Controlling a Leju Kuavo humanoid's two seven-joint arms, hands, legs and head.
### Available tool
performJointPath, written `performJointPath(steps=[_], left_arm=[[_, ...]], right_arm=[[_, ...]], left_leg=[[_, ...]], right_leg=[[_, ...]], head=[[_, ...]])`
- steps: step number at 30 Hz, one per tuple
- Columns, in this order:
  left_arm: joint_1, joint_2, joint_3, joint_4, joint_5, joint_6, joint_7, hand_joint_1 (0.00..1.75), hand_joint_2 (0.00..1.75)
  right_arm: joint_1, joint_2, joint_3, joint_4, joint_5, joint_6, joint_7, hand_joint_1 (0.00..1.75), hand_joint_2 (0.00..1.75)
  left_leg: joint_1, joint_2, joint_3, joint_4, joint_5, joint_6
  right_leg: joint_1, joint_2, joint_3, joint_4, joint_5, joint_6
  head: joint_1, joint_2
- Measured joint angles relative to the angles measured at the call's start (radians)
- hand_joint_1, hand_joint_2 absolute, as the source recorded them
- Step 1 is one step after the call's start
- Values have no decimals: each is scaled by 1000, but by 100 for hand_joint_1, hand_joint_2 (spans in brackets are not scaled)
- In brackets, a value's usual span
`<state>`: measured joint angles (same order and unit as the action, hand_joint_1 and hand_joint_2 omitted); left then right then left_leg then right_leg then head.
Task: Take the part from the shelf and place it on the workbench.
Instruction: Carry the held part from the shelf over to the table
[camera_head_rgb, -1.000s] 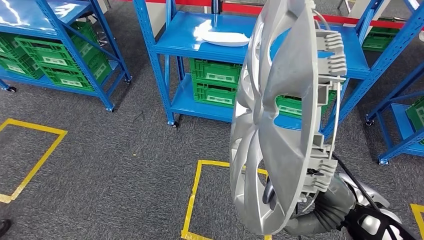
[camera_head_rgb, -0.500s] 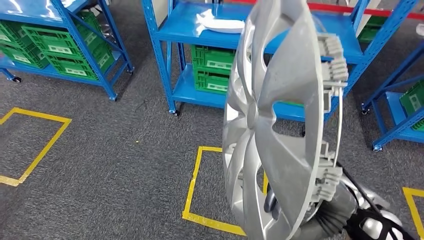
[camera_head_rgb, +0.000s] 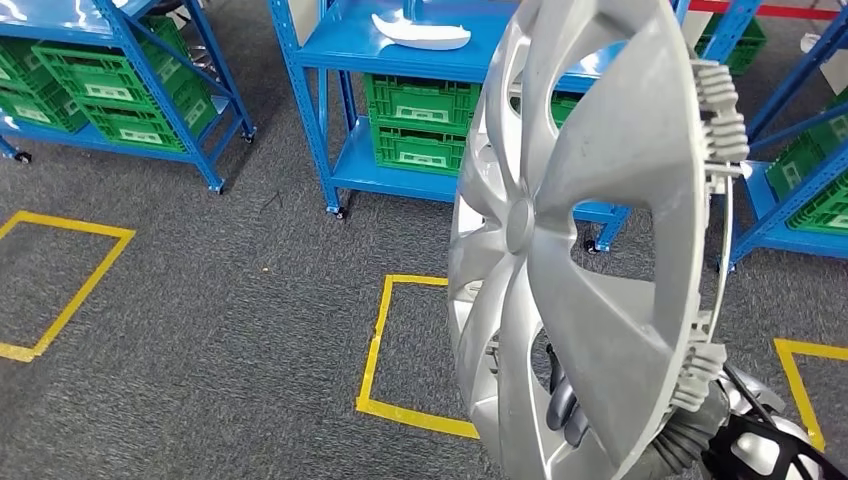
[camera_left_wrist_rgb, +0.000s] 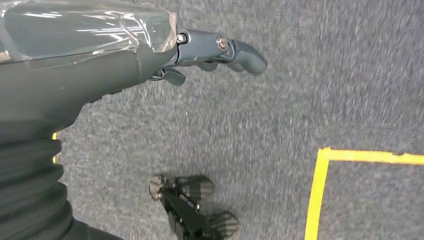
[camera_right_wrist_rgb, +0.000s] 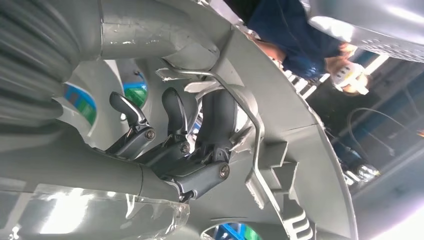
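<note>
- The right hand grips the silver wheel cover at its lower rim, dark fingers hooked through an opening and curled against the back side beside the wire ring.
- The wheel cover stands nearly upright in the air, over the grey carpet and a yellow taped square.
- The left hand hangs over the carpet, holding nothing, fingers nearly straight.
- Farther off stand blue shelves with green crates; a white part lies on the upper board.
- A person in blue shows past the cover's edge.
</note>
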<state>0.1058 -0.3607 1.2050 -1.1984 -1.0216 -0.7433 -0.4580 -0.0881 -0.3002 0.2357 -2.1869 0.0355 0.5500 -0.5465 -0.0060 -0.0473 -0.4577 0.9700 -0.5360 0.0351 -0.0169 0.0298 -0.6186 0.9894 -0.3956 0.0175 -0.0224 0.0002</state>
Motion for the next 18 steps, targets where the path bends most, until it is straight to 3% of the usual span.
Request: performJointPath(steps=[2,3,4,6,7,8,10,15,16,18], left_arm=[[-3,0,7,1,-1,0,-1,0,175],[-4,0,9,2,-1,0,-1,0,175],[-6,0,11,3,-2,0,-1,0,175],[-8,-1,15,8,-5,0,-2,0,175],[-9,-2,17,11,-8,0,-2,0,175],[-10,-3,18,15,-10,0,-2,0,175],[-13,-3,18,20,-15,1,-2,0,175],[-14,-4,18,23,-15,1,-2,0,175],[-15,-4,18,25,-16,1,-2,0,175],[-16,-4,21,29,-17,1,-2,0,175]], right_arm=[[-2,-4,2,1,-1,0,0,161,175],[-3,-7,3,2,-1,0,0,161,175],[-4,-10,4,4,-1,0,0,161,175],[-6,-15,8,7,-1,0,-1,161,175],[-5,-16,9,9,-1,0,-1,161,175],[-3,-18,11,10,-1,0,-2,161,175],[-2,-20,12,12,-1,0,-2,161,175],[-1,-22,13,14,-1,0,-2,161,175],[-1,-23,13,14,-1,0,-2,161,175],[-2,-27,13,17,-1,0,-4,161,175]], left_leg=[[-5,12,-5,-21,26,7],[-5,21,-10,-34,42,13],[-3,30,-18,-45,60,17],[-2,48,-42,-49,84,20],[-2,57,-58,-45,94,18],[-1,65,-74,-39,102,17],[0,75,-96,-31,112,14],[4,83,-115,-21,117,9],[7,87,-126,-13,119,6],[9,103,-168,24,131,-10]], right_leg=[[-6,5,-8,-8,14,11],[-4,3,-17,1,1,10],[-2,-3,-29,28,-29,5],[-1,-15,-62,140,-117,-5],[-3,-17,-76,204,-147,-2],[-6,-18,-81,253,-158,7],[-10,-19,-78,294,-151,24],[-14,-21,-53,275,-121,42],[-17,-25,-30,245,-106,51],[-14,-46,48,120,-113,49]], head=[[0,0],[2,0],[5,0],[11,0],[11,0],[11,0],[12,0],[12,0],[11,0],[13,0]])
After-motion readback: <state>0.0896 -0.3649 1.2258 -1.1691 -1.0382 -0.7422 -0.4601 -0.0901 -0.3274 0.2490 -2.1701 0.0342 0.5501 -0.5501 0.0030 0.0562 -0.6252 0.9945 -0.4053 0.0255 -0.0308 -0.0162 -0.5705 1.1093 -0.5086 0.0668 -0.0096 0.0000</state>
